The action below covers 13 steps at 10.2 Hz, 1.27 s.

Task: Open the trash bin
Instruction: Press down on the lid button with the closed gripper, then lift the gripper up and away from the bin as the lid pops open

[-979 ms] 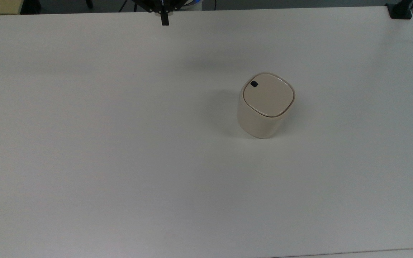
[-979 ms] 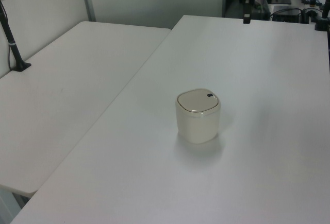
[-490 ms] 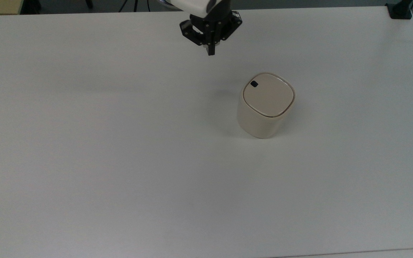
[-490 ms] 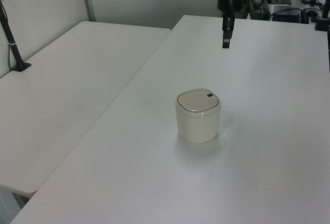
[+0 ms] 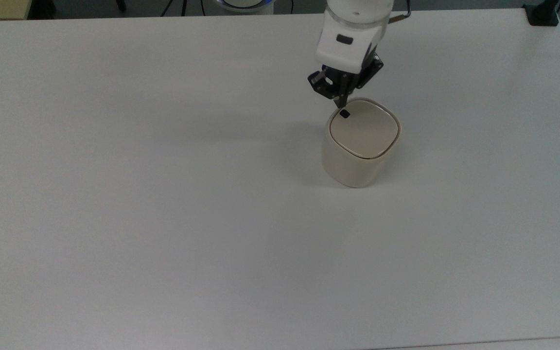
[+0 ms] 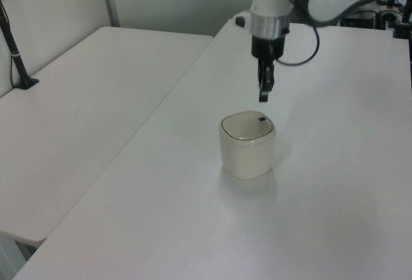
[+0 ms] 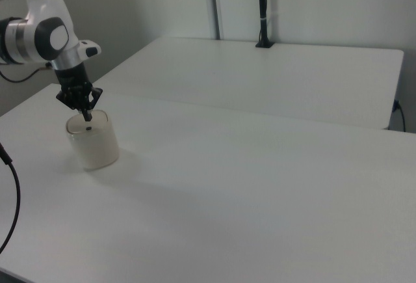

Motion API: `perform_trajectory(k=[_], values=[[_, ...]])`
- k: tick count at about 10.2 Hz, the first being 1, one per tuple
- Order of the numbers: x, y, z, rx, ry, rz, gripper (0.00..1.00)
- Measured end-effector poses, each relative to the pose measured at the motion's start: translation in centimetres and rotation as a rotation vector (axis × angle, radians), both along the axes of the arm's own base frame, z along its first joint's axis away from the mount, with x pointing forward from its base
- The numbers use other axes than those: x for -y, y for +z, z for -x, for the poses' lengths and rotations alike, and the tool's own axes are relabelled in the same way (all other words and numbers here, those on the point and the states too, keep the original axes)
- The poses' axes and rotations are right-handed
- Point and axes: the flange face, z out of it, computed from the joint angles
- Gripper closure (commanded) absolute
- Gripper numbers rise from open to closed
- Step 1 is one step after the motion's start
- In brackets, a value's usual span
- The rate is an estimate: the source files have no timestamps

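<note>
The trash bin (image 5: 358, 146) (image 6: 248, 148) (image 7: 94, 141) is a small cream-beige tub with a flat lid lying closed, standing upright on the white table (image 5: 163, 194). A small black button (image 5: 344, 113) (image 6: 262, 119) sits at one corner of the lid. My gripper (image 5: 342, 103) (image 6: 262, 96) (image 7: 88, 118) hangs just above that button, pointing straight down, its black fingers pressed together and shut with nothing between them. In the left view a small gap separates the fingertips from the lid.
A second white table (image 6: 84, 119) adjoins this one on the left view's left. A black post (image 6: 16, 55) is clamped to it, and another black clamp (image 5: 542, 14) sits at the top view's upper right table corner.
The arm has swept in from the table's far edge toward the trash bin and come down, ending just above the lid's black button. The bin has not moved and its lid stays closed.
</note>
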Motion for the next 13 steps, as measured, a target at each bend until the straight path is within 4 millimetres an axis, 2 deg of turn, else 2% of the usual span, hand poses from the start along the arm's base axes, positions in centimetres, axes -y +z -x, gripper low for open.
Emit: perform_trajectory(k=[2,6,8,9,11,13], values=[[-2.1,-3.4,-0.7,-0.003,0.016,-0.001,1.0],[-2.6,-3.4,-0.9,0.004,0.004,-0.004,1.0],[-2.3,-1.6,-1.2,0.03,-0.007,-0.013,1.0],[-1.6,-0.2,-1.2,0.032,-0.018,-0.011,1.0],[1.4,3.2,-0.8,0.031,-0.083,-0.005,0.99],[7.3,6.5,-0.4,0.014,-0.184,0.003,0.98]])
